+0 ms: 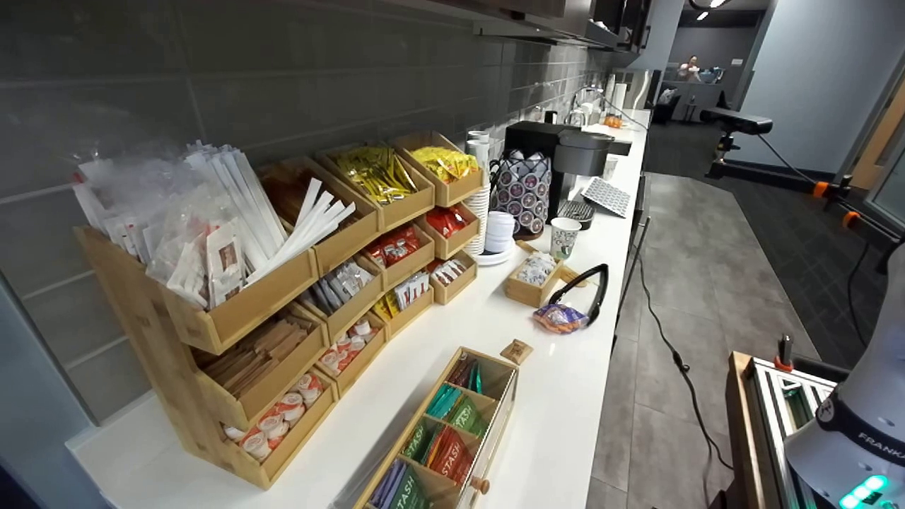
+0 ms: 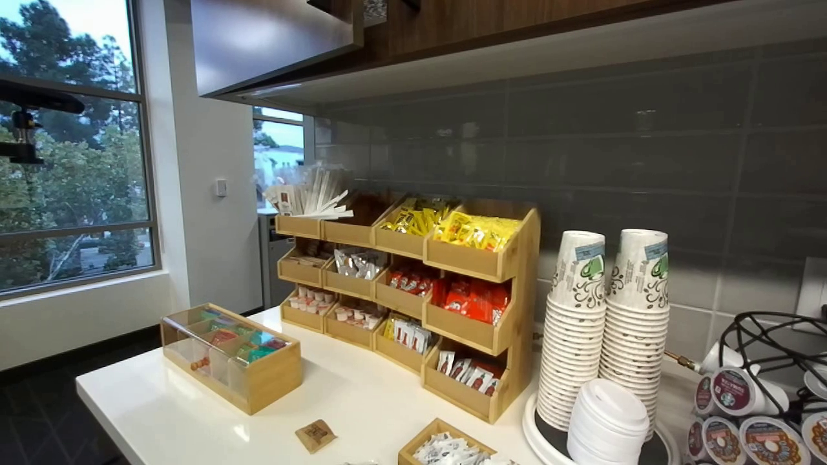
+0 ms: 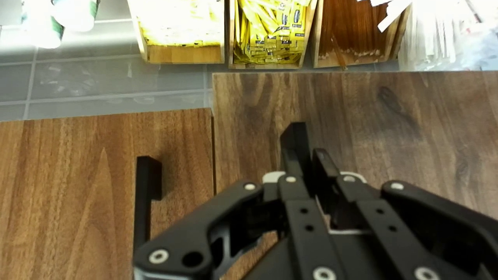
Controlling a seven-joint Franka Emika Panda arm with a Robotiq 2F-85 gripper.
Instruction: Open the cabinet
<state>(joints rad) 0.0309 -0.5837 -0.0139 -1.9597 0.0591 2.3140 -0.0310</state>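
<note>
I have my gripper point(image 3: 306, 155) clamped on the black bar handle point(image 3: 295, 134) of the brown wood-grain cabinet door point(image 3: 389, 116), the door ajar above the wooden condiment organizer point(image 2: 523, 323), its lower edge angled outward. Below runs white countertop point(image 1: 558, 410) against gray tile point(image 2: 620, 142), a tall window point(image 2: 97, 168) past its end, and off the front edge it's open gray floor point(image 1: 714, 268) with a black cable point(image 1: 680, 362) on it.

Rack point(image 1: 152, 353) in both exterior views, opposite ends, wrist near cabinet point(image 3: 245, 132), seemingly inverted
</note>
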